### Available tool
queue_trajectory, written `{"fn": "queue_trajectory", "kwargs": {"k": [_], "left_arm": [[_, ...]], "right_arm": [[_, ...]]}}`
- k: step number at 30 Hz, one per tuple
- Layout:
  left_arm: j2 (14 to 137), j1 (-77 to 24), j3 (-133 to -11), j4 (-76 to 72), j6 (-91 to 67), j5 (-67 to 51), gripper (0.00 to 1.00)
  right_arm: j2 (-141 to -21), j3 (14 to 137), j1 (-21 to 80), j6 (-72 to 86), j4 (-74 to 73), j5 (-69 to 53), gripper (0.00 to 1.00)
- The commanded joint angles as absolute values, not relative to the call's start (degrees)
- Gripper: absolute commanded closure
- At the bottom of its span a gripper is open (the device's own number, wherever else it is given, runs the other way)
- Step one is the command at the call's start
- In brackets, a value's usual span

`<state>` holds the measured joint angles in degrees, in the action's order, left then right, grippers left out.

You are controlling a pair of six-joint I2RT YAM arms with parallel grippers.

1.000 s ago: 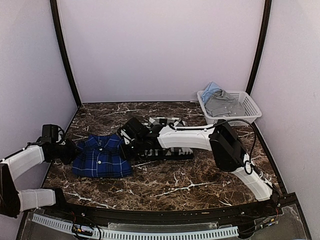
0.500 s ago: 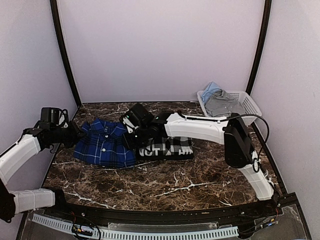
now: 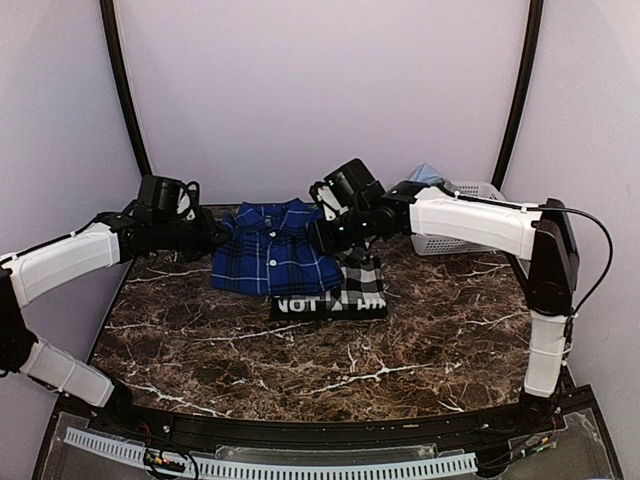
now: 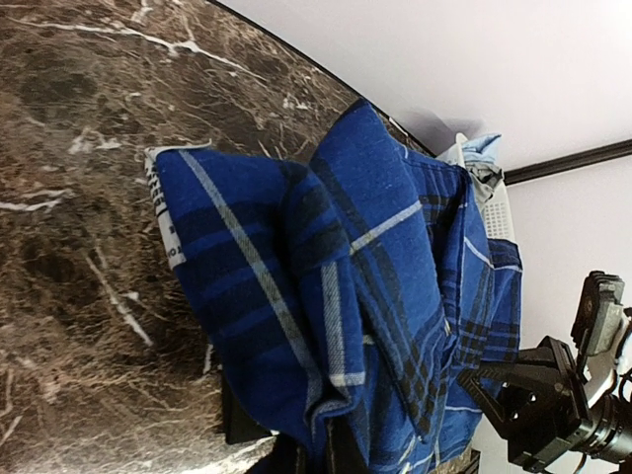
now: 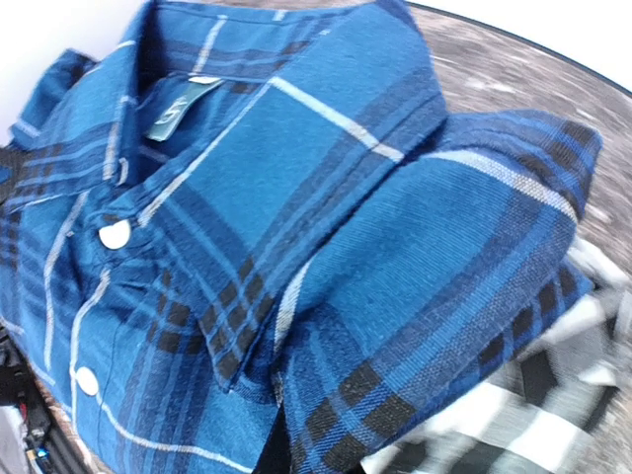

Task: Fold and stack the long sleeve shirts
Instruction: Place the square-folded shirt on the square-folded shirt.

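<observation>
Overview, wrist close-ups sharing blue shirt (image 3: 272, 255)

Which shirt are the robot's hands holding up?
The blue plaid shirt, pinched by the left gripper and right gripper at its sides. The black-and-white check shirt just lies on the table.

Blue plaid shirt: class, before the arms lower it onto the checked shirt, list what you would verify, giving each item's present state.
1. Left end effector holds the blue plaid shirt: ok, it holds the left edge.
2. Right end effector holds it: ok, it holds the right edge.
3. Black-and-white check shirt lies folded flat: ok.
4. Blue shirt centred over the check shirt: not ok. In the top view it sits mostly to the left and overlaps only part of the check shirt.
5. Fold tidy: not ok. The cloth bunches and sags in the left wrist view.
</observation>
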<state>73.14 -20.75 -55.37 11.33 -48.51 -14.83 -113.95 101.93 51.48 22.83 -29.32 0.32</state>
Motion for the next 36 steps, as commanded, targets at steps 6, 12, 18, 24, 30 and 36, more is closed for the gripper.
{"fn": "queue_trajectory", "kwargs": {"k": [6,12,18,24,30,36], "left_arm": [[91.8,-31.0,-69.7,4.2,-49.3,-12.7,1.00],[100.3,-32.3,-74.8,3.4,-49.5,-12.7,1.00],[104.8,-32.4,-74.9,3.7,-49.5,-12.4,1.00],[108.7,-32.3,-74.1,6.3,-48.1,-9.2,0.99],[109.0,-32.1,-72.8,8.4,-46.9,-6.8,0.82],[107.3,-32.1,-72.0,8.1,-46.3,-6.1,0.71]], "right_arm": [[-104.9,87.2,42.9,21.7,-22.4,2.5,1.00],[-104.9,81.9,39.0,21.6,-20.2,2.0,1.00],[-105.9,77.9,36.5,23.3,-17.8,1.1,1.00],[-107.3,75.2,35.8,24.1,-17.8,2.1,0.81],[-105.0,69.5,33.9,25.2,-16.2,2.4,0.57],[-104.8,66.9,33.0,26.1,-14.0,0.3,0.55]]}}
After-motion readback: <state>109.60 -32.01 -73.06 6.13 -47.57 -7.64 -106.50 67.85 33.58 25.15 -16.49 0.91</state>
